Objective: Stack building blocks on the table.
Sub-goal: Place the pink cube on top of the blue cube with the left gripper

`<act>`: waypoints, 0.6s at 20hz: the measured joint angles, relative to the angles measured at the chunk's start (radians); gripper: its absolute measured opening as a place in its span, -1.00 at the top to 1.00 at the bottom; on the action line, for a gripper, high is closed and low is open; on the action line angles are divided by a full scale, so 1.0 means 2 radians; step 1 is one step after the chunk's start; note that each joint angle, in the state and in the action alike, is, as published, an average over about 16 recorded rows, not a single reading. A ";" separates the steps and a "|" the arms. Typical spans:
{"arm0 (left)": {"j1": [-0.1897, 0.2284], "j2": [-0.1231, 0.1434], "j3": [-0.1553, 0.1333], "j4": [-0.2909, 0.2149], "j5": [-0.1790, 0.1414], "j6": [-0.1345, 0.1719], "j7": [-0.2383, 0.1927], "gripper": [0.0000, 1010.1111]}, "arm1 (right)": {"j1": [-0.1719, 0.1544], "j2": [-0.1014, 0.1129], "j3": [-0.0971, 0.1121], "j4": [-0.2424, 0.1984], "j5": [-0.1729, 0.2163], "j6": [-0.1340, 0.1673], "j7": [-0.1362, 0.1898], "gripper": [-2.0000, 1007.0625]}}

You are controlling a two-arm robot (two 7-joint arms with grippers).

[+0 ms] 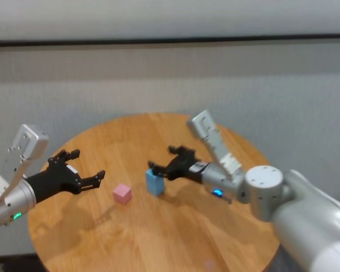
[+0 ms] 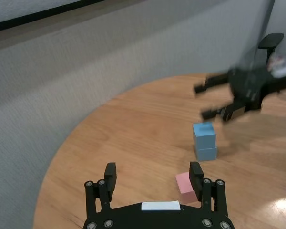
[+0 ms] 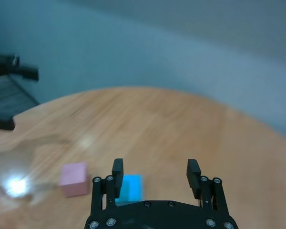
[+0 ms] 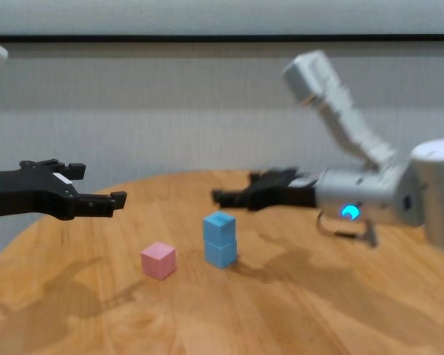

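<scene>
Desk (image 1: 175, 238), round, wood: two blue blocks stacked at centre, upper (image 4: 219, 222) on lower (image 4: 221, 253), pink block (image 4: 158, 260) loose just left of them. Right hand (image 1: 167, 162), fingers apart and empty, hovers just right of the stack's top; left hand (image 1: 82, 170), wide open and empty, hangs left of the pink block. Step judged: second block placed; next calls for gripping pink and setting it on top, with nothing between the left hand and it, though the right hand crowds the stack.

Head view: high, looking steeply down on the table (image 1: 175, 238), with the blue stack (image 1: 154, 182) near centre. Chest view: low, near-level across the table's near edge, closer to the stack (image 4: 220, 239). Wrist views: each looks out over its own fingers toward the stack (image 2: 204, 140) (image 3: 129, 187) from opposite sides; all four share it and the pink block (image 1: 122, 193) beside it.
</scene>
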 joint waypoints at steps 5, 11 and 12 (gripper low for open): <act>0.000 0.000 0.000 0.000 0.000 0.000 0.000 -0.98 | -0.049 0.042 0.015 -0.110 0.009 0.027 -0.024 -0.81; 0.000 0.000 0.000 0.000 0.000 0.000 0.000 -0.98 | -0.113 0.090 0.038 -0.221 0.028 0.050 -0.041 -0.96; 0.000 0.000 0.000 0.000 0.000 0.000 0.000 -0.98 | -0.120 0.095 0.041 -0.232 0.031 0.052 -0.042 -0.98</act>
